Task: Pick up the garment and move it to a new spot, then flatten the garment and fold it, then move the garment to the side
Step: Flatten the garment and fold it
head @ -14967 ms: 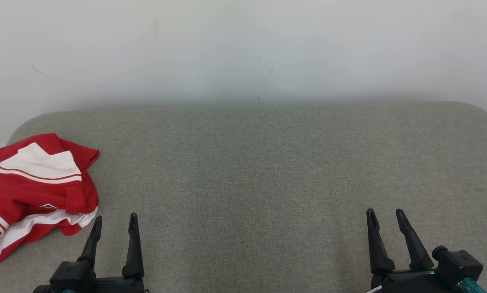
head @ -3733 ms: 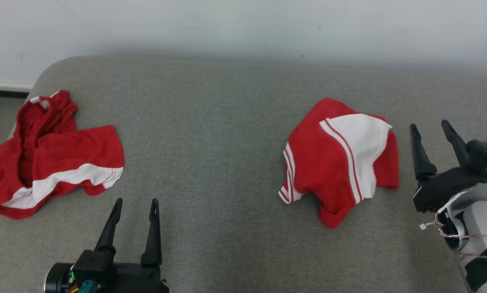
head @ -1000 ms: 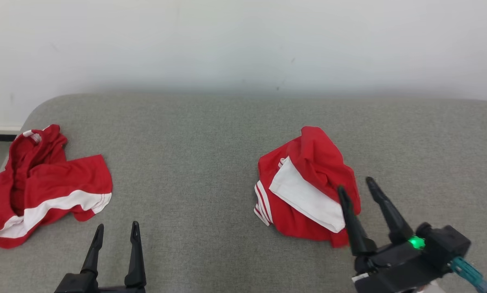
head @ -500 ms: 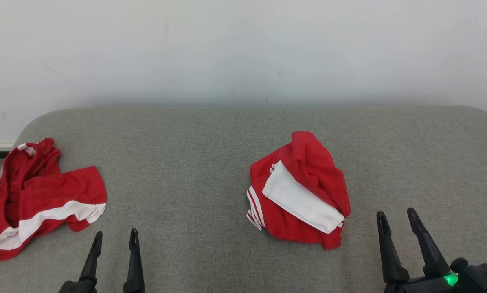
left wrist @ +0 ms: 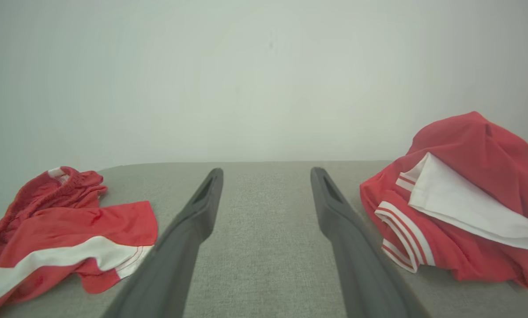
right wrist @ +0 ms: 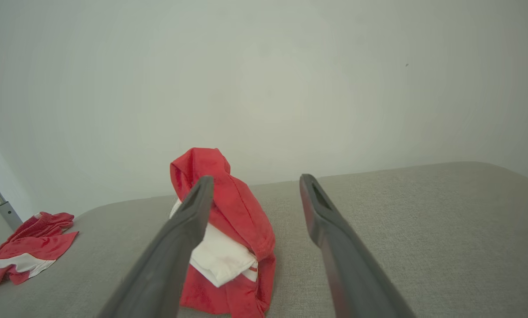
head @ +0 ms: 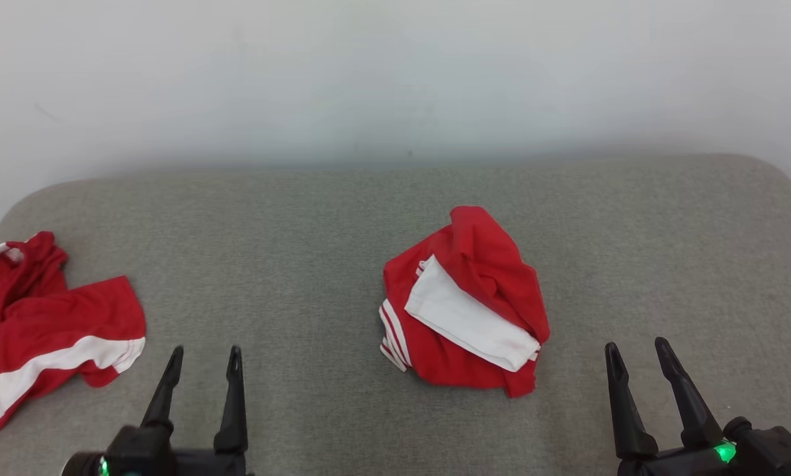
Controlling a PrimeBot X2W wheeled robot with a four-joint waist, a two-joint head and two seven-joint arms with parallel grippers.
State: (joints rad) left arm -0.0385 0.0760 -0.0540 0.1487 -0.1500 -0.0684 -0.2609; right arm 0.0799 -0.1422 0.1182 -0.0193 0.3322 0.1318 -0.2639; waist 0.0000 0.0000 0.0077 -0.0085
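Note:
A crumpled red garment [head: 465, 307] with a white panel and white stripes lies heaped near the middle of the grey surface [head: 316, 225]. The left wrist view has this garment [left wrist: 458, 198] at its right, and in the right wrist view the garment [right wrist: 228, 234] sits partly behind the left finger. My right gripper [head: 637, 354] is open at the lower right, a short way right of the heap and apart from it. My left gripper [head: 204, 357] is open at the lower left, nothing between its fingers.
A second red and white garment [head: 38, 337] lies bunched at the surface's left edge, also in the left wrist view [left wrist: 61, 229] and right wrist view [right wrist: 21, 249]. A pale wall [head: 395, 79] rises directly behind the surface. Bare grey fabric lies between the two heaps.
My right gripper is still open at the lower right, and the garment still lies heaped in the middle. The camera has shifted, so the whole scene sits differently.

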